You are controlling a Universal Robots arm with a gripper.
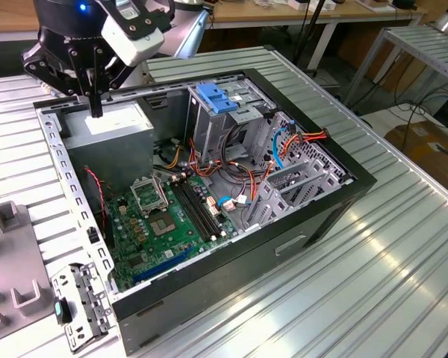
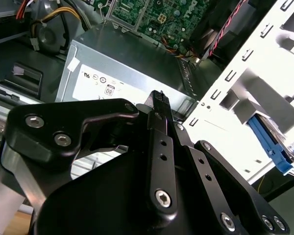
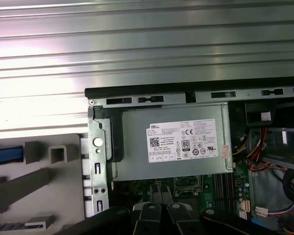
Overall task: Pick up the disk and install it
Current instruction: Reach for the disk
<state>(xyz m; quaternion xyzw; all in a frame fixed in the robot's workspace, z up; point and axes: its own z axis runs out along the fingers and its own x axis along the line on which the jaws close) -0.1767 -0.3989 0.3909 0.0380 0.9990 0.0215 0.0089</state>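
The jaws are pressed together and grasp nothing. The gripper (image 1: 95,112) hangs over the power supply (image 1: 108,128), which sits in the far corner of the case (image 1: 209,287), at the exterior view's left. The case also contains the motherboard (image 1: 160,224), a grey cage (image 1: 209,130) topped by a blue clip (image 1: 215,97), and cables (image 1: 313,136). The disk (image 3: 5,154) lies outside the case on a grey holder (image 3: 39,181) beside the case wall, with its blue frame visible.

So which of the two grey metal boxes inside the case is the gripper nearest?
The power supply, the low white-labelled box; the gripper hangs right over it. The tall cage, farther off, carries a blue clip.
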